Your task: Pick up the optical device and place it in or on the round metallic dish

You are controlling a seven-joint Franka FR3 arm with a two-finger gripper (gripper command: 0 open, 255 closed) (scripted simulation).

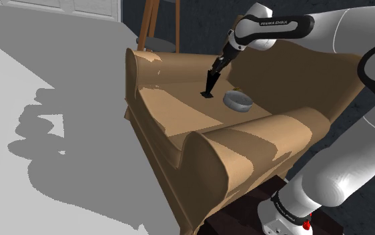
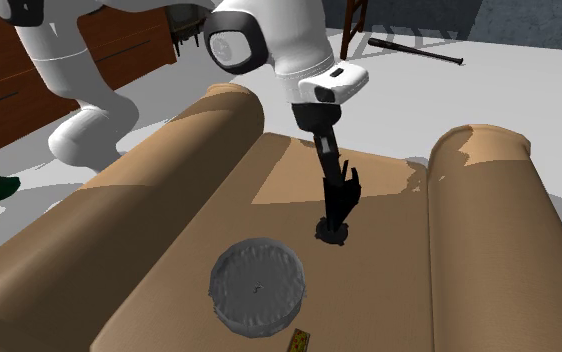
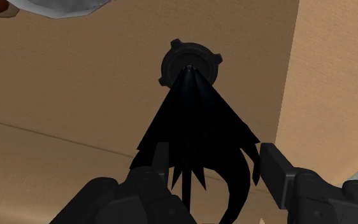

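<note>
- The gripper (image 3: 213,162) has its jaws apart, astride the black optical device (image 3: 190,63); black on black hides any contact
- its round base stands on the tan sofa seat (image 2: 399,270)
- the grey round dish (image 2: 257,246) sits near; its rim is cut off in the wrist view

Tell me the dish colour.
Grey dish, clearest in the second exterior view.

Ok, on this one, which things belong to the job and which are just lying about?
Job:
- black optical device, upright on the sofa seat
- grey round dish
- gripper, down at the device

Lying about:
- small yellow item beside the dish
- black rod on the floor behind the sofa
</note>
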